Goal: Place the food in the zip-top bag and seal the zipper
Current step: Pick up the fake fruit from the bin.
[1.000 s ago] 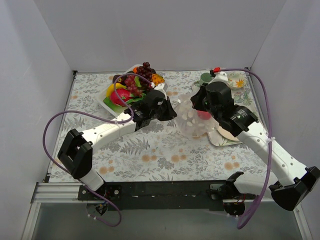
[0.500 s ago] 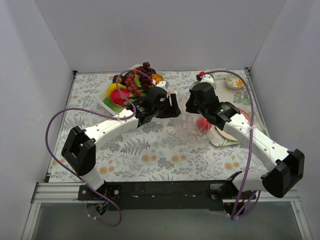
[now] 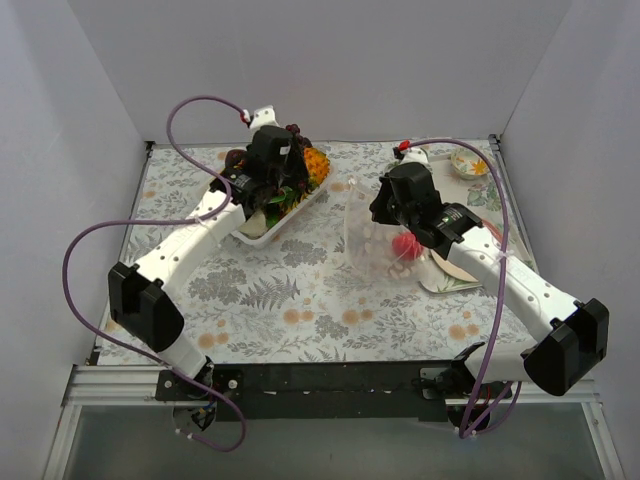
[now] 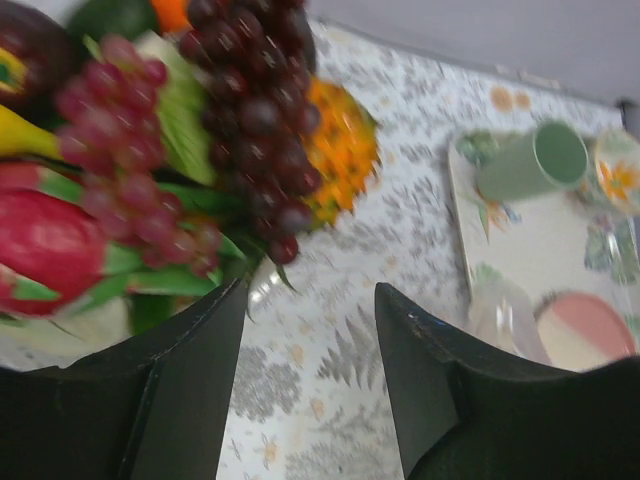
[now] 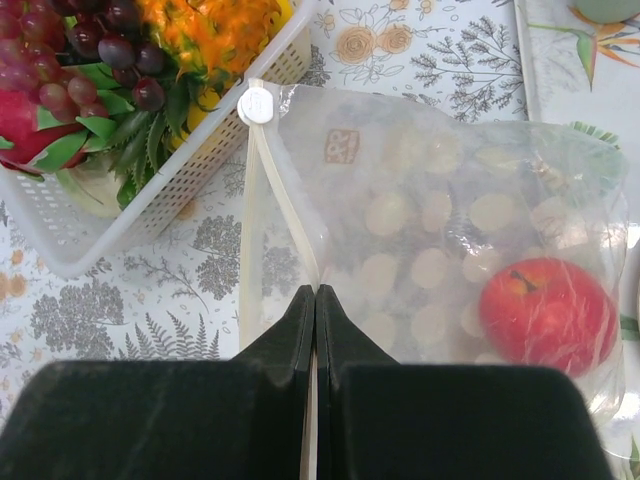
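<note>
- White walls all round, and a flowery tabletop point(image 3: 300, 300) below.
- Right hand point(image 5: 315, 300): squeezed tight on the zipper point(image 5: 283, 195), holding that edge of the zip-top bag point(image 5: 450, 230).
- Already inside the bag: one red round fruit point(image 5: 545, 315), down at the end away from the pinch.
- Just beside the bag: a white basket point(image 5: 120, 215) full of the other food.
- Left hand point(image 4: 310, 300): fingers apart, nothing between them, hanging right over the basket.
- Close to those fingers: dark purple grapes point(image 4: 255, 110), lighter red grapes point(image 4: 120, 130), a pink fruit point(image 4: 40, 240) with green leaves, and an orange fruit point(image 4: 340, 140).
- Farther off, on a flat tray point(image 4: 510, 240): a green cup point(image 4: 530, 160), not part of the job.
- Step in hand, by the look of it: fetching the next piece of food. Plenty left in the basket, and no sealing yet.
- Next move: lower the left hand over one piece, maybe the dark grapes, close softly, lift, then carry it across to the bag's mouth.
- Width of that mouth: hard to tell from here. Best to keep the right hand's pinch firm and the edge up for an easy drop.
</note>
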Action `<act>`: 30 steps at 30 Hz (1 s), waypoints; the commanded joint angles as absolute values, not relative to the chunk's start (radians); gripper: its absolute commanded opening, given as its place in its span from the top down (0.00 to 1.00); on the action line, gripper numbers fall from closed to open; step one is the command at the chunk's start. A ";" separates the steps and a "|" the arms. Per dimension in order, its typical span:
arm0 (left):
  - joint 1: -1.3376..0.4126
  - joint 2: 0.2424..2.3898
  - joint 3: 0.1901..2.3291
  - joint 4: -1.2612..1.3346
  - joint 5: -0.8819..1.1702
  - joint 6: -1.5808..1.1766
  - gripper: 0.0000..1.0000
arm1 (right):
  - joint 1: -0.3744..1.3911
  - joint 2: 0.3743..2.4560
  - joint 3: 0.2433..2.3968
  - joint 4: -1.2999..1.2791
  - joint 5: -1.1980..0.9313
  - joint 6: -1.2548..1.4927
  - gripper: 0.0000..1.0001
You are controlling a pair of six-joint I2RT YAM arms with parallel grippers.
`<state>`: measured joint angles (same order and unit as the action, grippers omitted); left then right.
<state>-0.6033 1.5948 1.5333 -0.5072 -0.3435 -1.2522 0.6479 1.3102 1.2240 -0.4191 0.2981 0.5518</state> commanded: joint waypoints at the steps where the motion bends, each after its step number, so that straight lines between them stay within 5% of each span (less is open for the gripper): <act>1: -0.526 1.635 1.656 -0.580 -0.532 -1.149 0.48 | 0.643 1.284 1.203 -0.371 0.268 0.545 0.99; 8: -0.433 1.739 1.753 -0.574 -0.552 -1.075 0.52 | 0.641 1.287 1.201 -0.368 0.219 0.551 0.99; 30: -0.377 1.864 1.769 -0.537 -0.502 -1.017 0.38 | 0.641 1.298 1.184 -0.337 0.158 0.584 0.99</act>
<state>-0.3859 1.8641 1.7660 -0.5575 -0.5114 -1.0321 0.6472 1.3083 1.1740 -0.3855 0.1787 0.5758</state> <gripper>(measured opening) 0.621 0.028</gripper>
